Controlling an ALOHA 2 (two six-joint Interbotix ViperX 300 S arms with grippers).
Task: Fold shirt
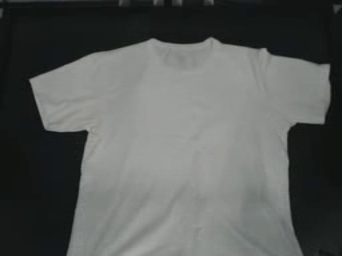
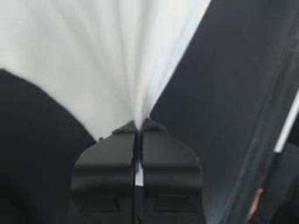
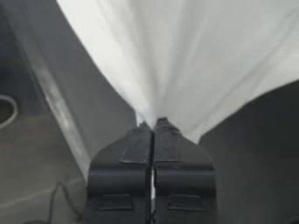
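At shirt (image 1: 184,150) edges, both tools clamp cloth.

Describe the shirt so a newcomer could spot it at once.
Look at the dark table from above: the shirt lies spread across most of it, collar toward the top, sleeves out to both sides. It is the only pale, soft thing there; the left hand and right hand each pinch its fabric.

Plain white short-sleeved cotton T-shirt (image 1: 184,150) spread flat on the dark table, round neck toward the top edge, both sleeves out sideways. Hem runs out of the top view. Wrist views show fabric pulled into taut pleats, probably near the hem corners.
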